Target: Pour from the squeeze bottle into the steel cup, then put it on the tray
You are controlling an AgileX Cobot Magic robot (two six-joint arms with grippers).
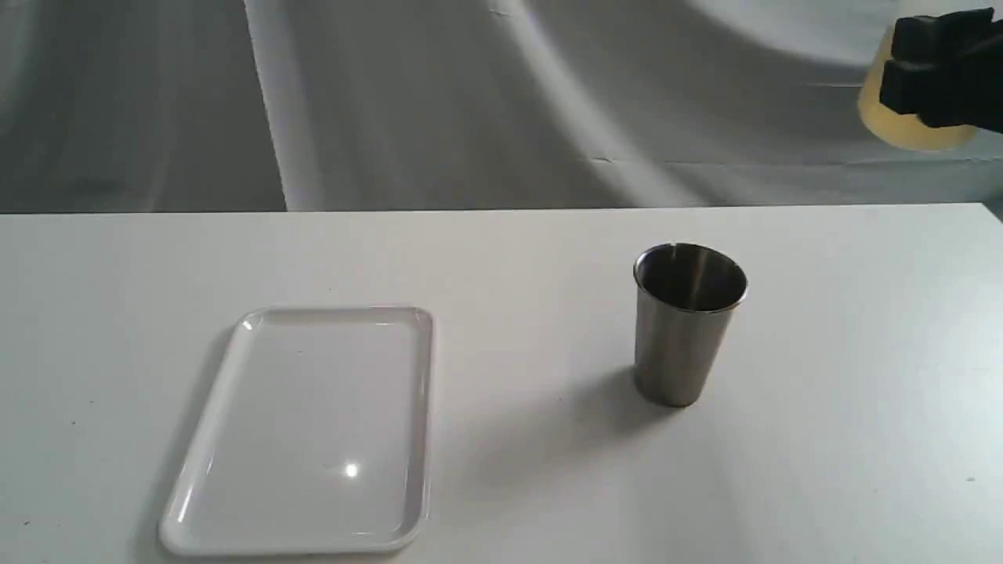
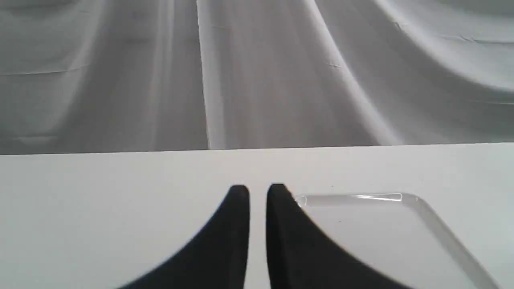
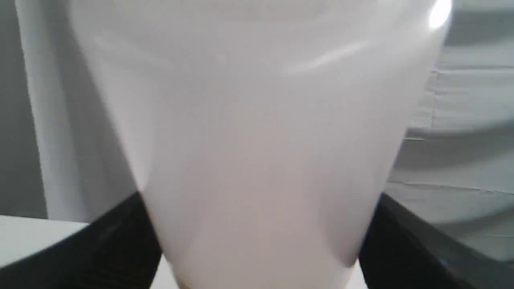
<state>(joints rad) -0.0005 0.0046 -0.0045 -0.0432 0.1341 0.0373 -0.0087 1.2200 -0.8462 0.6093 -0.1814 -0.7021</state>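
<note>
Right gripper (image 1: 925, 63) pinches the bottle (image 1: 901, 129) across its body, jaws held wide by it. The bottle is raised well above the table, amber liquid low, so I judge its long axis near upright; the nozzle is out of view. The cup (image 1: 689, 329) stands upright on the table at about 8 o'clock from the bottle, well apart. Right arm is nearer. Tray (image 1: 235, 345) is near 9 o'clock from the cup. Left gripper (image 2: 258, 192) is empty, fingers nearly together, held well above the table.
</note>
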